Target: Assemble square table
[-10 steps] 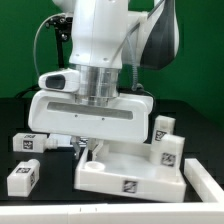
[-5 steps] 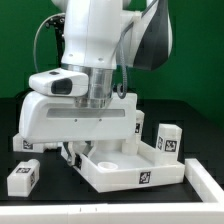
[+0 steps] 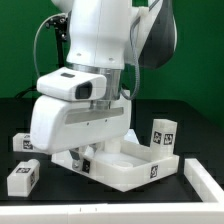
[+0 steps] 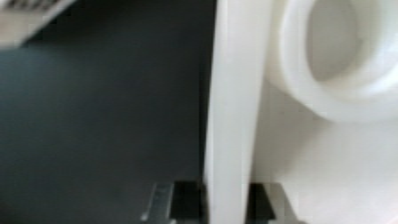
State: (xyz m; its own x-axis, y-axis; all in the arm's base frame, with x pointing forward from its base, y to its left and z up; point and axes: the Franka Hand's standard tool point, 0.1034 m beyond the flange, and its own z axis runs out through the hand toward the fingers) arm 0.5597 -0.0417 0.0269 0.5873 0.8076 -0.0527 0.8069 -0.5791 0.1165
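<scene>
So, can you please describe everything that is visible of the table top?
The top is a white, plastic-looking square slab with a raised rim around a shallow inside. A round socket sits near the rim, and one outer side bears a black-and-white tag. It seems to lie on the black table, a corner toward the exterior camera. The tool is shut on its rim, at the exterior view's left.

I found the white square top (image 3: pixel 118 178) low at frame centre, sockets upward, its raised rim pinched in my gripper (image 3: pixel 83 158). One tagged leg (image 3: pixel 22 178) lay lower left, a second leg (image 3: pixel 22 143) above it, and further legs (image 3: pixel 163 135) stood at right.
</scene>
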